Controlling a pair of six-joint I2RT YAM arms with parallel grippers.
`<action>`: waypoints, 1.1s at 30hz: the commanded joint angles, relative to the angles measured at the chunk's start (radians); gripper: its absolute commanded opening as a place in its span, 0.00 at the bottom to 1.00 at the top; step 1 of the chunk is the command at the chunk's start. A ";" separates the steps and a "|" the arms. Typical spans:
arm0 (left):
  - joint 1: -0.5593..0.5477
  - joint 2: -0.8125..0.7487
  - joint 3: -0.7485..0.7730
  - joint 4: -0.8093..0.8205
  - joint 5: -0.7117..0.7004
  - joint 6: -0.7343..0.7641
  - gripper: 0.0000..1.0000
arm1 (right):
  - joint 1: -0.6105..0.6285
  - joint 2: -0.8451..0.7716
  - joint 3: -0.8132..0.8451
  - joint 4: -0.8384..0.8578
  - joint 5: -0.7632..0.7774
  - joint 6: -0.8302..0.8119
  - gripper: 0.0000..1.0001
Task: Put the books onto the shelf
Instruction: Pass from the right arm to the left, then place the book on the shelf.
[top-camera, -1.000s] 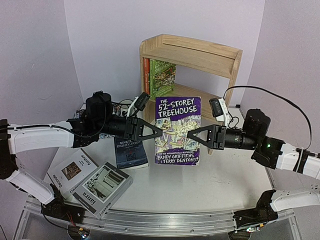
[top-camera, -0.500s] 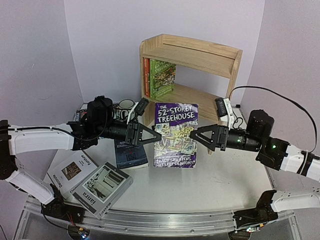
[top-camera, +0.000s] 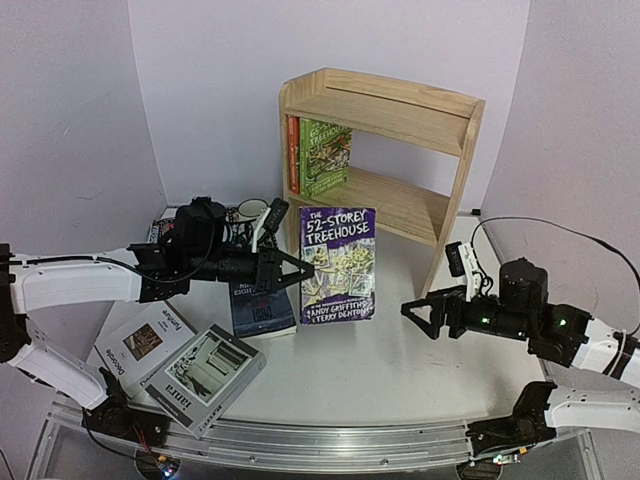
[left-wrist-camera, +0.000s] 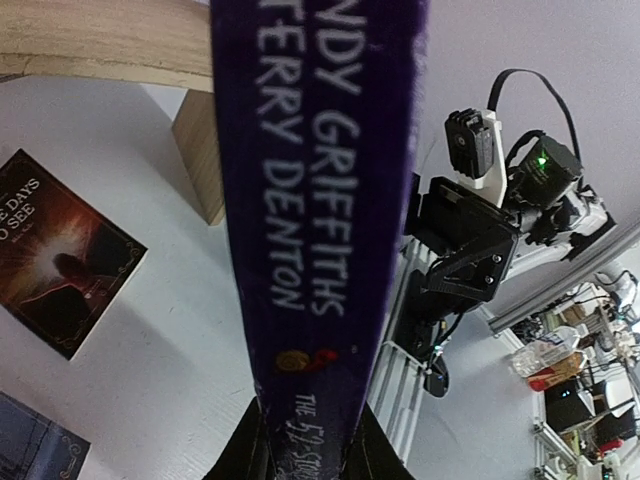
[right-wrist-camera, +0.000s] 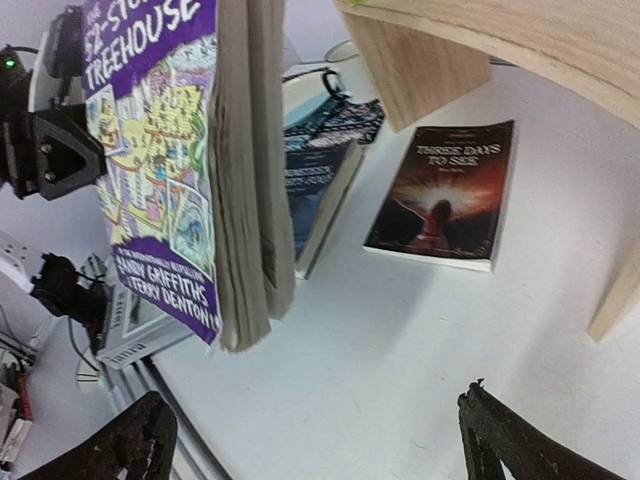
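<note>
The purple "52-Storey Treehouse" book stands upright above the table, and my left gripper is shut on its spine edge. My right gripper hangs open and empty to the book's right, low over the table; its fingers frame bare tabletop. The pine shelf stands behind, holding a green Treehouse book and an orange-spined one. Flat on the table lie the white book, the grey book, the dark blue book and the black "Three Days to See".
A mug sits on a patterned placemat behind my left arm. The shelf's side panel stands close to the black book. A metal rail runs along the table's near edge.
My right gripper has let go of the purple book's right edge, opened wide and drawn back right and downward. The left gripper has shifted the book slightly left and lower.
</note>
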 joint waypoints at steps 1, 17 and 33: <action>-0.068 -0.027 0.088 -0.053 -0.195 0.132 0.00 | -0.002 -0.078 -0.078 -0.043 0.191 -0.070 0.98; -0.088 0.027 0.150 -0.074 -0.372 0.195 0.00 | -0.002 -0.170 -0.247 -0.036 0.397 -0.130 0.98; -0.088 0.108 0.205 -0.073 -0.409 0.177 0.00 | -0.002 -0.132 -0.301 0.040 0.378 -0.124 0.98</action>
